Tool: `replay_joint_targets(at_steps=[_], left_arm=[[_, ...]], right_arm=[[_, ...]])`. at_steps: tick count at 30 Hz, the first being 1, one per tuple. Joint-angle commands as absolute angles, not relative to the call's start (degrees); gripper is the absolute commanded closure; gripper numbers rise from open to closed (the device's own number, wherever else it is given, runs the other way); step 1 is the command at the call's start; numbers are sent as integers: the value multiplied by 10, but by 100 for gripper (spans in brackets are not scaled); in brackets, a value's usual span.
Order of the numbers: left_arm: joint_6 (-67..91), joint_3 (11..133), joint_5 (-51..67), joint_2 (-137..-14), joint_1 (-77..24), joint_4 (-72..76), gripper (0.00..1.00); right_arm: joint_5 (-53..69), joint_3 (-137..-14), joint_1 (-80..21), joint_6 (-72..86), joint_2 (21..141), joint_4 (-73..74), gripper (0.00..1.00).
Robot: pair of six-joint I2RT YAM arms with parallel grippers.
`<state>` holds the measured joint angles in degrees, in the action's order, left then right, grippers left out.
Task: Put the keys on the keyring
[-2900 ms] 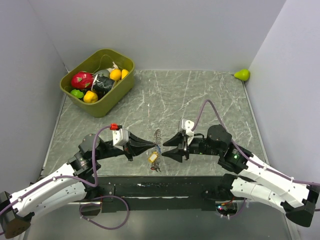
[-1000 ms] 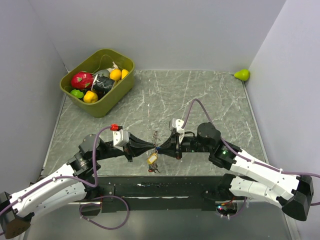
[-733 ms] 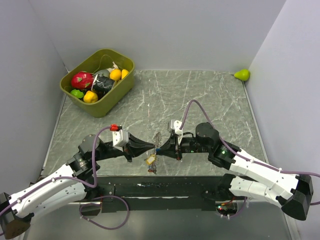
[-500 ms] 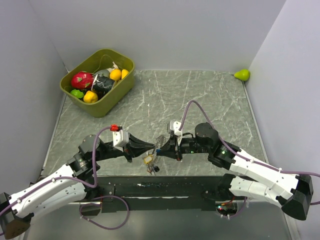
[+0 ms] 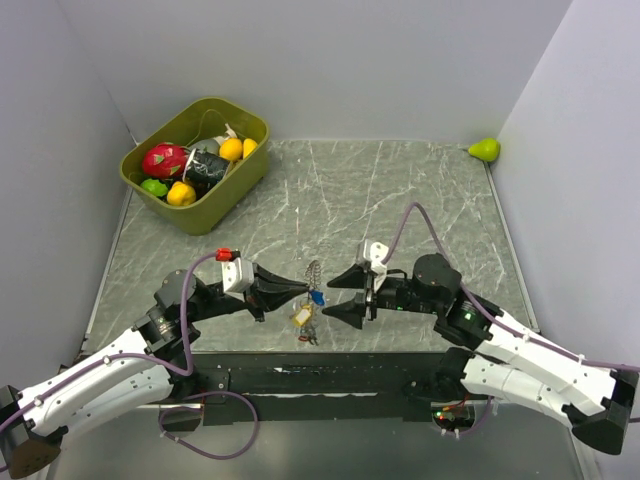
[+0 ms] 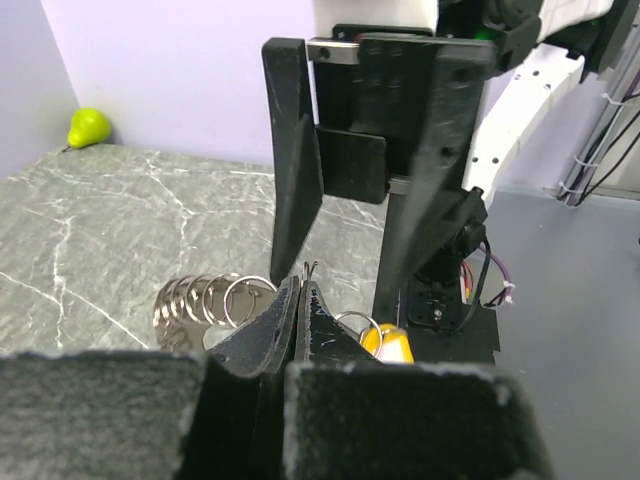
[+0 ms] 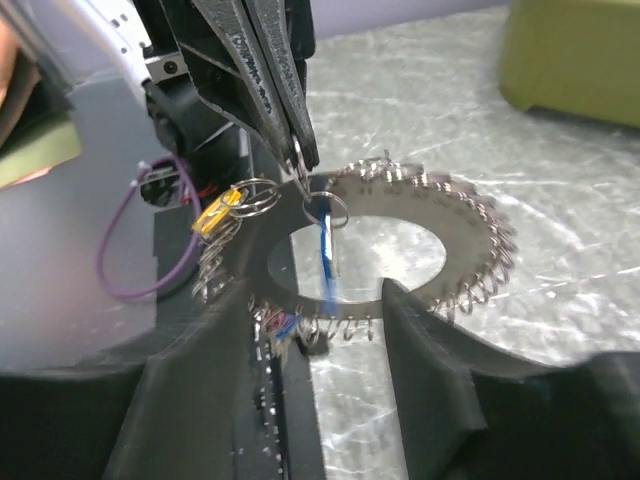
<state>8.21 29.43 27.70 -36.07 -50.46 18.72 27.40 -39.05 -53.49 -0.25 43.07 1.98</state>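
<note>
Left end effector [image 5: 308,291] points to 3 o'clock, clamped on the keyring [image 5: 314,271]; blue key [image 7: 326,250] hangs at its tips. Right end effector [image 5: 328,299] faces it, pointing to 9 o'clock, fingers spread.

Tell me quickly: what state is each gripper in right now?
Left gripper: shut on the keyring.
Right gripper: open, holding nothing.

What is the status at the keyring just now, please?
Left claw shut on the keyring. Right claw open, facing it, apart. Blue key hangs at the left claw's tip, yellow tag nearby. Nothing else between claws.
</note>
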Motion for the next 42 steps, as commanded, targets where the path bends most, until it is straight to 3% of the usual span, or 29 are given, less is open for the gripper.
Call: replay_joint_targets(at_steps=[1, 4, 9, 23, 32, 42], left_arm=[[82, 301, 267, -354, -506, 236, 99], [78, 301, 265, -353, -506, 230, 99], [75, 305, 253, -353, -506, 219, 99], [67, 328, 267, -405, -505, 228, 99], [70, 330, 287, -415, -505, 231, 99], [70, 338, 337, -412, -506, 225, 99]], right_arm=[[231, -376, -537, -1, 402, 3, 25], [227, -372, -538, -1, 389, 3, 13], [221, -370, -538, 14, 373, 3, 1], [200, -354, -538, 22, 335, 3, 0], [141, -345, -537, 38, 336, -12, 2], [223, -354, -537, 28, 357, -80, 26]])
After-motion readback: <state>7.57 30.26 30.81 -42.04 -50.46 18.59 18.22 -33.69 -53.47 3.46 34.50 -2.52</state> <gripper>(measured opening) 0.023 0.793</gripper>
